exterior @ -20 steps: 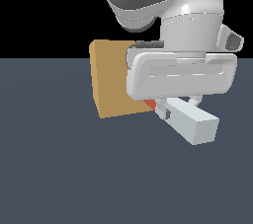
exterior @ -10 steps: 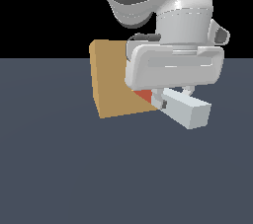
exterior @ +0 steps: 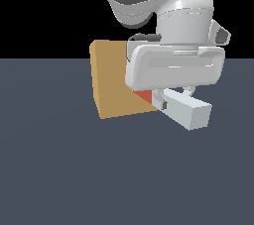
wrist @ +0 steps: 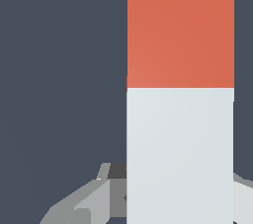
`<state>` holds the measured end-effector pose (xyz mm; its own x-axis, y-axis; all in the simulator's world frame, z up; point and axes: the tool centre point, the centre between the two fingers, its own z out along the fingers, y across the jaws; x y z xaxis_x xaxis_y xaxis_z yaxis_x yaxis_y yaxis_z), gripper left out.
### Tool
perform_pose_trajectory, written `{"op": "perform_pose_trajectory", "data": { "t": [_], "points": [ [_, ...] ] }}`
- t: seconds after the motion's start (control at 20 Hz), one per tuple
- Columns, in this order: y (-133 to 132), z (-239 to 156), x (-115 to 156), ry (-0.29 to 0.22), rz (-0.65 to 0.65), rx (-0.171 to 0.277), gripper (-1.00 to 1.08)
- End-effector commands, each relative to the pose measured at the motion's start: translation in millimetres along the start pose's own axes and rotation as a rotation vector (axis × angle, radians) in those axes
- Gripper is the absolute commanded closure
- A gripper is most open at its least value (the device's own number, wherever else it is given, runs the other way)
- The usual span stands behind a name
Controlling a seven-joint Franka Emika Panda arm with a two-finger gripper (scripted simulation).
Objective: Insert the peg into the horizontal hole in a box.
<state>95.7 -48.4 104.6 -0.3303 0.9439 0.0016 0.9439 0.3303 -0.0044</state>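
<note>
While jaws grip it, peg [exterior: 186, 110] meets box [exterior: 113, 83].

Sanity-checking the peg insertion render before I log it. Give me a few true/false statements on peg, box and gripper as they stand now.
1. The peg is held off the floor by the gripper. True.
2. The peg's orange-red end points at the box. True.
3. The peg lies flat on the floor, untouched. False: it is in the fingers, raised.
4. The box is blue. False: it is tan.
5. The hole is plainly visible. False: neither view shows it.
</note>
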Motion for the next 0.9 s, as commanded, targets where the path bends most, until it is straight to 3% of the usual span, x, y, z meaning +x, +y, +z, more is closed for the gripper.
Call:
{"op": "perform_pose_trajectory", "data": {
  "t": [0.0, 0.35, 0.85],
  "points": [
    [1, -2, 2, -0.001, 0.000, -0.003, 1.08],
    [0, -2, 31, -0.001, -0.001, -0.004, 1.08],
    [0, -4, 110, -0.002, -0.001, -0.006, 1.08]
  ]
}}
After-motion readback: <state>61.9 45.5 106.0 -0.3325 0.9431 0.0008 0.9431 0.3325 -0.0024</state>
